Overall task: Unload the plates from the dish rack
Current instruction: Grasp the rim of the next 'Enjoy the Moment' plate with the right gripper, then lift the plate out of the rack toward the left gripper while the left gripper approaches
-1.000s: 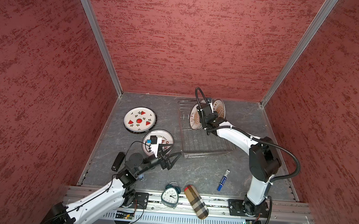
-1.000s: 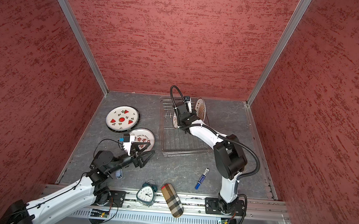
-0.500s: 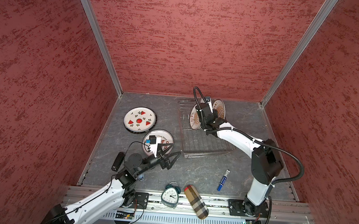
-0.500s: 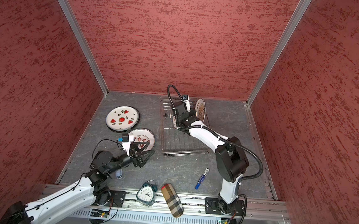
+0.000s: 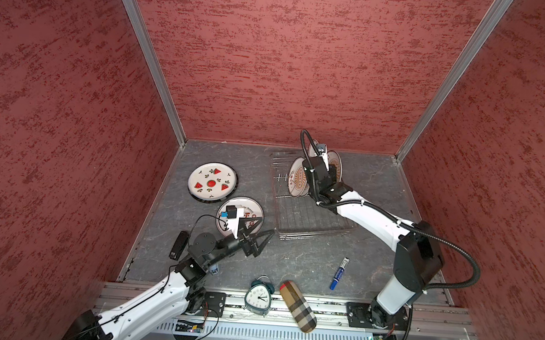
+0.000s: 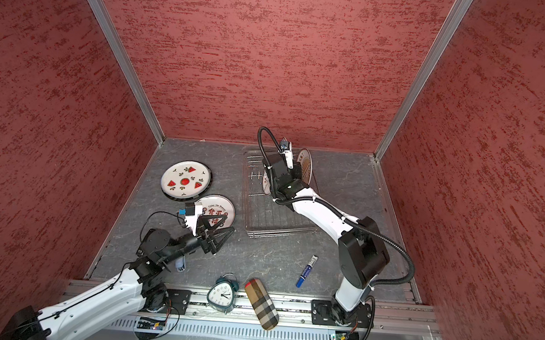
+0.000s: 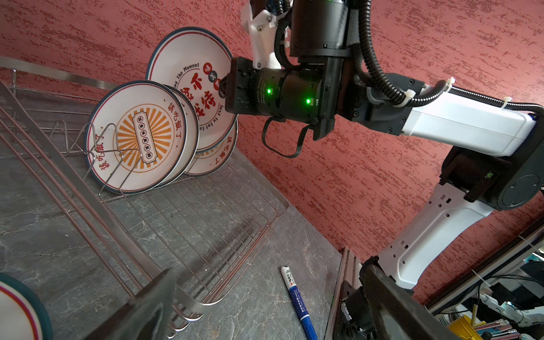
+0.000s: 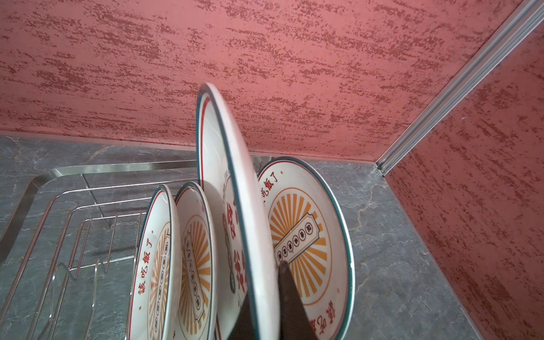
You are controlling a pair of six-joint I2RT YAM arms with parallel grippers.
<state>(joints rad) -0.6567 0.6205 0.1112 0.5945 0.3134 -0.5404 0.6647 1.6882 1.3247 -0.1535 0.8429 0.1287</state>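
Note:
The silver wire dish rack [image 5: 310, 219] [image 7: 206, 212] lies at the back right. Three orange sunburst plates [image 8: 306, 235] [image 7: 138, 135] stand upright in its prongs. My right gripper [image 8: 263, 282] [image 7: 225, 88] is shut on the rim of a red-character plate [image 8: 226, 176] [image 7: 188, 67], held on edge above and between them. On the table to the left lie a watermelon plate [image 5: 212, 182] and another red-character plate [image 5: 252, 208]. My left gripper [image 5: 267, 227] [image 6: 229, 223] hovers open and empty by that plate's near edge.
A blue marker [image 5: 339, 274] lies in front of the rack. A green alarm clock [image 5: 257, 296] and a plaid case [image 5: 297, 305] sit at the front rail. A black object [image 5: 178, 244] lies by the left wall. Red walls close in the back and both sides.
The right gripper has raised the red-character plate a little out of the row, and its elbow has swung to the right. The left arm has not moved.

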